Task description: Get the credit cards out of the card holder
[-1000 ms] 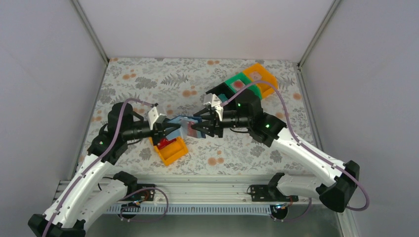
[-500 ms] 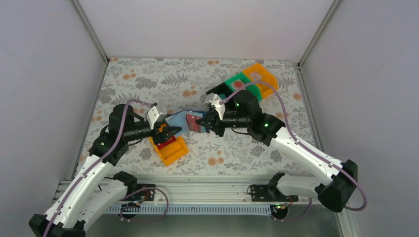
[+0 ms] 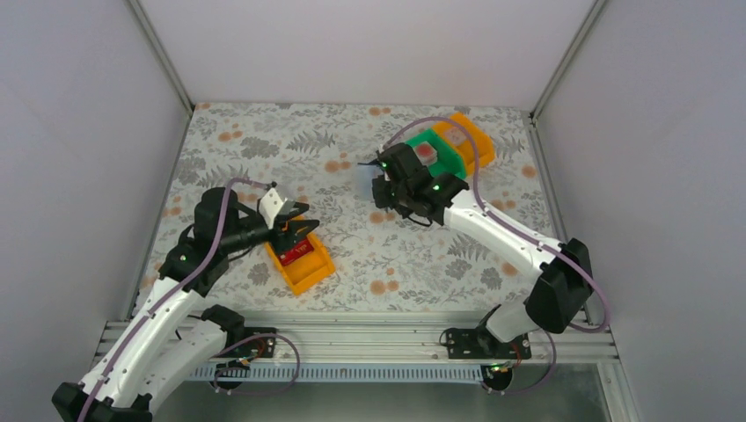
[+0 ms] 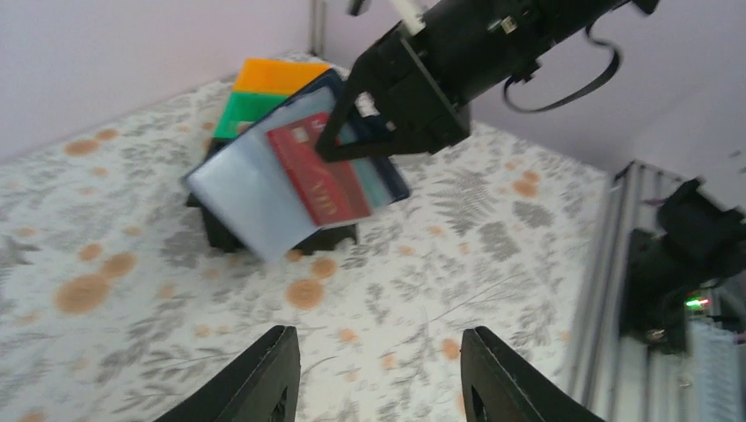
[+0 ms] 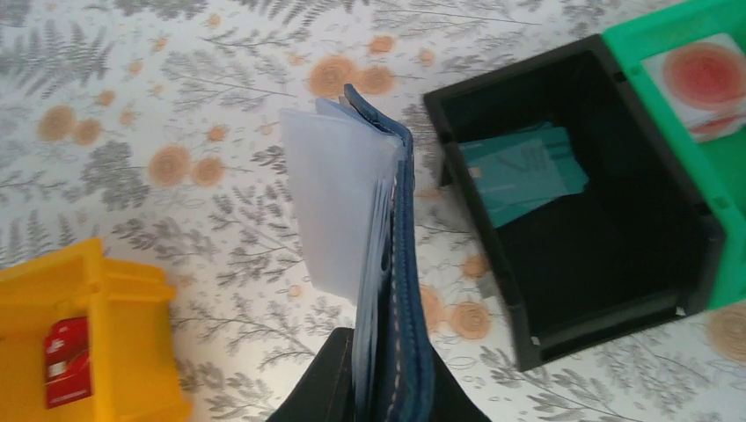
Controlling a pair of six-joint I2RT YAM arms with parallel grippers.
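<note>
My right gripper [image 5: 391,352] is shut on the lower edge of the dark navy card holder [image 5: 405,255] and holds it upright, its pale clear sleeves [image 5: 339,198] fanned to the left. In the left wrist view a red credit card [image 4: 321,171] shows in a sleeve of the card holder [image 4: 255,189]. A teal card [image 5: 523,180] lies in the black bin [image 5: 607,327] right of the holder. Another red card [image 5: 66,360] lies in the near orange bin [image 5: 106,290]. My left gripper [image 4: 378,352] is open and empty, hovering over that orange bin [image 3: 303,268].
A green bin [image 5: 669,25] with a pinkish-white card [image 5: 708,75] stands behind the black one. A second orange bin [image 3: 471,136] sits at the back right. The floral tabletop [image 3: 264,149] is walled on three sides.
My left gripper opened, let go of the card holder and stayed nearly in place over the near orange bin. My right gripper shut on the holder and carried it back and right, beside the black bin.
</note>
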